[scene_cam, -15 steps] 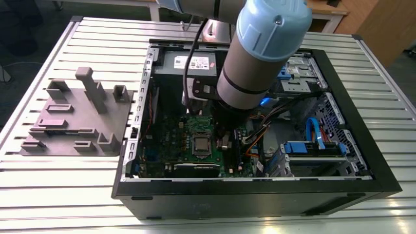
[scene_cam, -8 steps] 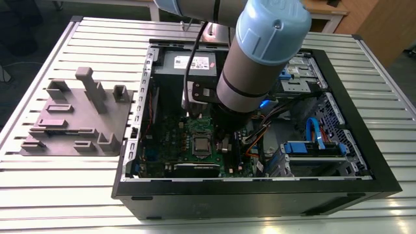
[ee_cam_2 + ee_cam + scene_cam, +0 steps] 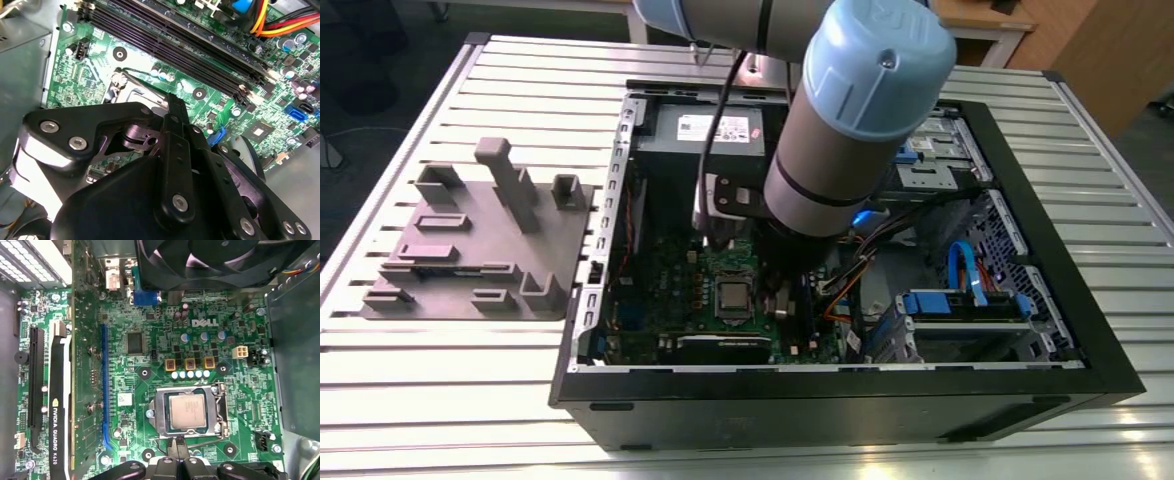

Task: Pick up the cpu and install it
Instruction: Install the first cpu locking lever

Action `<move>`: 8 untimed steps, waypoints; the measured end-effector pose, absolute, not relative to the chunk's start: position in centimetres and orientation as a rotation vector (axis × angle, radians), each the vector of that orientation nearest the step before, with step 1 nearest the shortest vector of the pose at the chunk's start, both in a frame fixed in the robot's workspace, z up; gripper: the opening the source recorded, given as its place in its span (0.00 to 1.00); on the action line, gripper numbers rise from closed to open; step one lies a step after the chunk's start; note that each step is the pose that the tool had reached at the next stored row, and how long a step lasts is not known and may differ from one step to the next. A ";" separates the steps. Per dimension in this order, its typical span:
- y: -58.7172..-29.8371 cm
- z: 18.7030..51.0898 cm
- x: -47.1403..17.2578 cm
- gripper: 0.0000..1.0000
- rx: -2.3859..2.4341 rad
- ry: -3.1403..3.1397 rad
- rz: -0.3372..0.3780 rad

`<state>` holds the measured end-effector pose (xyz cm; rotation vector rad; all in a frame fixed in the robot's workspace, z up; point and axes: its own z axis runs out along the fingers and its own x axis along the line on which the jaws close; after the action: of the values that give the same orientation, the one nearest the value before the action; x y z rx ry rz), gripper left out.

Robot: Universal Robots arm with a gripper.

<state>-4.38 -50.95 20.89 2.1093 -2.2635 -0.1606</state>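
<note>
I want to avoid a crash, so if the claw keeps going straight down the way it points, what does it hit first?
Probably the socket frame edge or the green board beside it; the claw sits at the frame's rim, next to the seated cpu. Depth is unclear, so how near it is cannot be judged.

Arm (image 3: 854, 120) reaching steeply down; tool (image 3: 176, 446) fingertips together.

the small flat square cpu with a silvery-grey metal top plate (image 3: 186, 411) lay face up and level inside the shiny rectangular metal socket frame (image 3: 220, 412) on the green motherboard (image 3: 150, 340), its edges parallel to the frame's sides. in the exterior view the cpu (image 3: 735, 295) sat near the middle of the board, inside the open black computer case (image 3: 854, 400).
</note>
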 end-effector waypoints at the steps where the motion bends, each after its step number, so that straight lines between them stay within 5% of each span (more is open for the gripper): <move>1: -51.0 20.8 -4.4 0.10 2.110 -2.262 -0.160; 8: -51.2 20.0 -4.4 0.10 2.118 -2.253 -0.158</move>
<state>-4.42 -51.24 20.02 2.1183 -2.2530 -0.1581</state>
